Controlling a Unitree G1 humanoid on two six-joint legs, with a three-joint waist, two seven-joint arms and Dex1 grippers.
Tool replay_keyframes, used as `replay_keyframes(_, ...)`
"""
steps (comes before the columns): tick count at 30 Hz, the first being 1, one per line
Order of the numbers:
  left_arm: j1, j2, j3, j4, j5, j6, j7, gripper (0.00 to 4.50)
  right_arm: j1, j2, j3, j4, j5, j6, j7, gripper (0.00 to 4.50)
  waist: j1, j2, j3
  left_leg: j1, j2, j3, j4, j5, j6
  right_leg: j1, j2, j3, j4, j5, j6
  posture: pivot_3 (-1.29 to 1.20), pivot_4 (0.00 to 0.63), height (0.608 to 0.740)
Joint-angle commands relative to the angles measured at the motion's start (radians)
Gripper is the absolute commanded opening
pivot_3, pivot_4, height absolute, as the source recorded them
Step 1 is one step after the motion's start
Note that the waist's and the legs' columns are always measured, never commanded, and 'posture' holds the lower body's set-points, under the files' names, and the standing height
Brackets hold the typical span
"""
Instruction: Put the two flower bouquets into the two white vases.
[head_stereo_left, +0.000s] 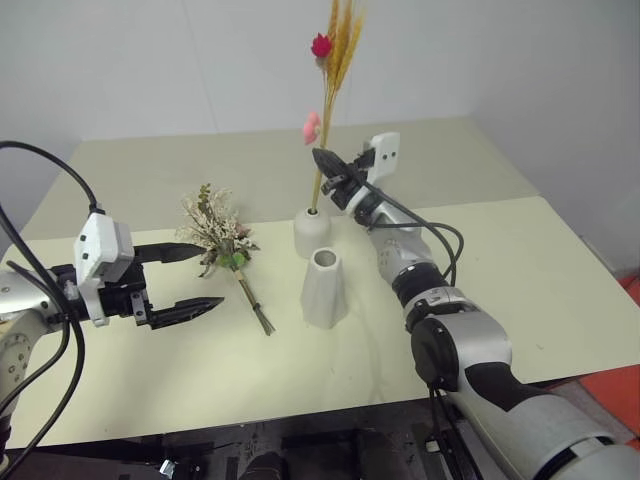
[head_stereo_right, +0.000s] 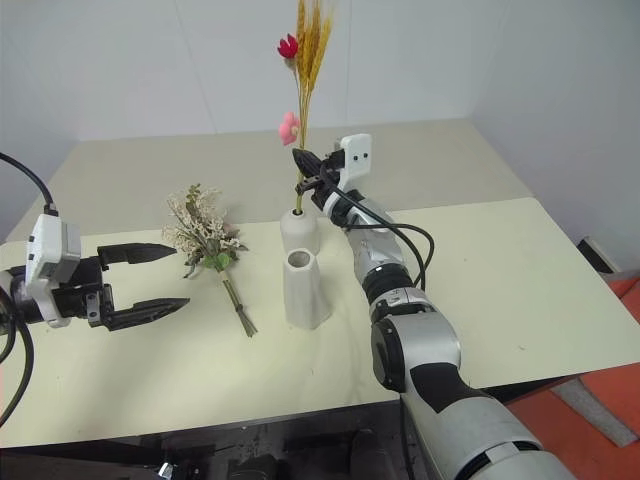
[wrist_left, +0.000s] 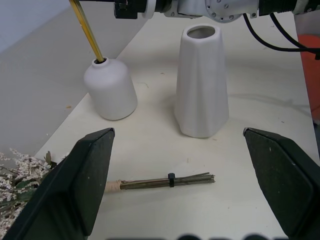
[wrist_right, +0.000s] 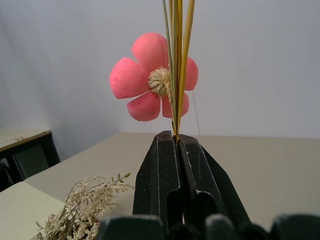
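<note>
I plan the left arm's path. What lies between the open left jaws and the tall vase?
The bushy bouquet's stems, seen in the left wrist view before the tall vase.

cream table w/ a seam across its top, pale wall behind it, orange-red floor patch at the table's right edge.

No legible text or labels anywhere

pale cream table made of two abutting tops, plain white walls behind, orange-red floor at right
</note>
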Motion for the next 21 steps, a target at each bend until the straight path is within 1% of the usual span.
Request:
replay_keyframes(1,-0.015,0.002,0.01,-0.003,-0.003,-0.024,-0.006,4.5,-0.034,-0.002,-0.001,-0.019,0.004,-0.006,0.001,0.01,0.0,0.0,0.0,0.0,0.0,0.0,0.0,0.0,0.0,0.0,0.0,0.0,0.0,0.0,0.0,0.0,0.15,0.74)
replay_keyframes(8,-0.013,0.003,0.009,-0.003,-0.003,-0.025,-0.006,4.5,-0.002,0.012,0.022,-0.034,-0.003,-0.01,0.043,0.01,0.0,0.0,0.0,0.0,0.0,0.0,0.0,0.0,0.0,0.0,0.0,0.0,0.0,0.0,0.0,0.0,0.15,0.74)
replay_keyframes(9,-0.013,0.004,0.009,-0.003,-0.002,-0.025,-0.006,4.5,0.002,0.014,0.024,-0.036,-0.002,-0.011,0.05,0.52,0.0,0.0,0.0,0.0,0.0,0.0,0.0,0.0,0.0,0.0,0.0,0.0,0.0,0.0,0.0,0.0,0.15,0.74)
replay_keyframes(11,-0.012,0.004,0.008,-0.002,-0.004,-0.026,-0.006,4.5,0.008,0.014,0.034,-0.04,-0.01,-0.018,0.053,1.03,0.0,0.0,0.0,0.0,0.0,0.0,0.0,0.0,0.0,0.0,0.0,0.0,0.0,0.0,0.0,0.0,0.15,0.74)
replay_keyframes(15,-0.013,0.002,0.003,-0.001,-0.003,-0.024,-0.002,4.5,0.031,0.008,0.05,-0.074,-0.014,-0.008,0.075,2.47,0.0,0.0,0.0,0.0,0.0,0.0,0.0,0.0,0.0,0.0,0.0,0.0,0.0,0.0,0.0,0.0,0.15,0.74)
replay_keyframes(17,-0.013,0.0,0.0,-0.003,-0.002,-0.017,0.008,4.5,0.054,-0.002,0.069,-0.106,-0.027,0.001,0.086,3.12,0.0,0.0,0.0,0.0,0.0,0.0,0.0,0.0,0.0,0.0,0.0,0.0,0.0,0.0,0.0,0.0,0.15,0.74)
replay_keyframes(19,-0.01,-0.009,-0.006,-0.016,0.011,-0.001,0.055,4.5,0.099,-0.014,0.085,-0.172,-0.031,0.013,0.094,3.89,0.001,0.0,0.0,0.0,0.0,0.0,0.0,0.0,0.0,0.0,0.0,0.0,0.0,0.0,0.0,0.0,0.15,0.74)
replay_keyframes(20,-0.018,-0.018,-0.018,-0.025,0.027,0.029,0.117,4.5,0.132,-0.024,0.091,-0.225,-0.032,0.027,0.084,4.2,0.002,0.0,0.0,0.0,0.0,0.0,0.0,0.0,0.0,0.0,0.0,0.0,0.0,0.0,0.0,0.0,0.15,0.74)
replay_keyframes(21,-0.027,-0.026,-0.032,-0.035,0.047,0.06,0.181,4.5,0.165,-0.038,0.097,-0.283,-0.032,0.061,0.074,4.2,0.003,0.0,0.0,0.0,0.0,0.0,0.0,0.0,0.0,0.0,0.0,0.0,0.0,0.0,0.0,0.0,0.15,0.74)
